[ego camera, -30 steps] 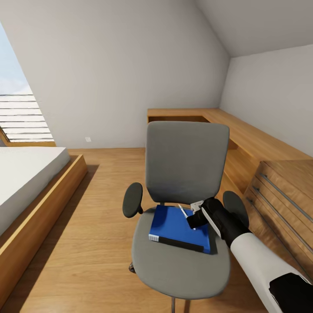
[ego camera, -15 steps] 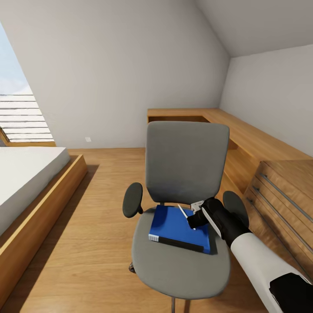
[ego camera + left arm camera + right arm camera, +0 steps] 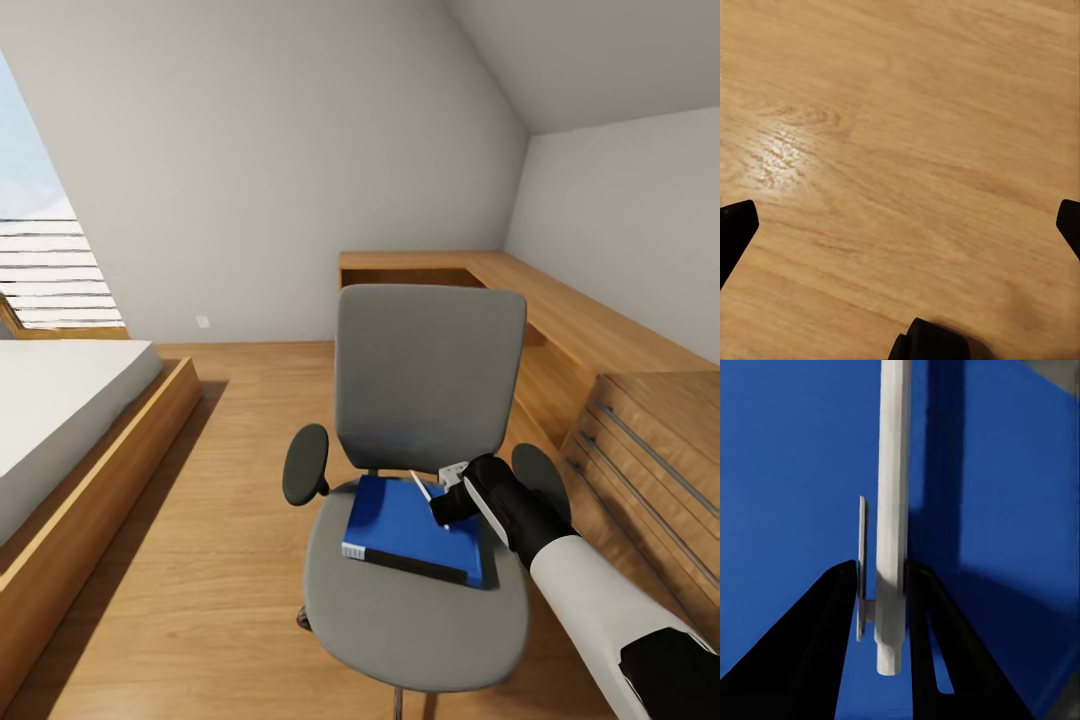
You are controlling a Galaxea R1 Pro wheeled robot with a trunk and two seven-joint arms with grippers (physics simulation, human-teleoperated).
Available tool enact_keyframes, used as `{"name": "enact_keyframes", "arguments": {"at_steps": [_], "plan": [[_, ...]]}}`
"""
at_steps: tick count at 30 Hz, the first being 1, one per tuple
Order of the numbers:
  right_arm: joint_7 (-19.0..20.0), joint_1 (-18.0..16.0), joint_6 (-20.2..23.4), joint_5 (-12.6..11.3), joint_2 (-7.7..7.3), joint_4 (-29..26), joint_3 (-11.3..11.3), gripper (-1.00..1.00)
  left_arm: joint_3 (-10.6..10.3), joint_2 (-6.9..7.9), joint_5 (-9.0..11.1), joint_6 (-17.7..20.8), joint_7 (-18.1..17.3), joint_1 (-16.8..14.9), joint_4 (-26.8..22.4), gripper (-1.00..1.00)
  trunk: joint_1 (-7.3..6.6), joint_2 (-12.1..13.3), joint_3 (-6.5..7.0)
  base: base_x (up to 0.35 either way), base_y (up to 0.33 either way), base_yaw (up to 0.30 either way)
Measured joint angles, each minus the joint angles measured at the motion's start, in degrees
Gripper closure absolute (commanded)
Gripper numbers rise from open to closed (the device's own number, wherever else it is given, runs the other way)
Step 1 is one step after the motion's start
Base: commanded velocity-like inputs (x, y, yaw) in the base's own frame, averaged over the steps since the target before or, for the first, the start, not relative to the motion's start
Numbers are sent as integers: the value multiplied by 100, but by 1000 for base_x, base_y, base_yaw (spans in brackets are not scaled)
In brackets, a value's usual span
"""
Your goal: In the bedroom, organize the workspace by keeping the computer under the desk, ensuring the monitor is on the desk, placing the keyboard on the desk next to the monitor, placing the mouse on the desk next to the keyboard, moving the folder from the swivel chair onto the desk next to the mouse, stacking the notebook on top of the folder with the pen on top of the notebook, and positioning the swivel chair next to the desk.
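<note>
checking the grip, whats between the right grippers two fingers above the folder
The white pen sits between the right gripper's two black fingers, which close on its lower end, over the blue folder. The right wrist view shows this best.

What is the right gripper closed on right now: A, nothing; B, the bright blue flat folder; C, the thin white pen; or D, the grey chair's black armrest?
C: in the right wrist view the right gripper has its dark fingers pinching the thin white pen, over the bright blue folder that lies on the grey swivel chair.
</note>
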Motion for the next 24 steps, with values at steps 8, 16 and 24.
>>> {"name": "enact_keyframes", "arguments": {"at_steps": [8, 16, 24], "plan": [[0, 0, 0, 1, -7, -1, -2, 100, 0, -6, 0, 0, 1, 2, 0, -100, -111, 202, 90, 0, 0, 0], [0, 0, -4, 1, -8, 1, 5, 100, 0, -8, 0, 0, 0, 0, 2, -100, -111, 202, 90, 0, 0, 0], [-2, 0, -16, 5, -16, 1, -15, 100, 1, -7, 0, 0, 0, 2, 17, -100, -108, 202, 90, -125, 0, 0]]}}
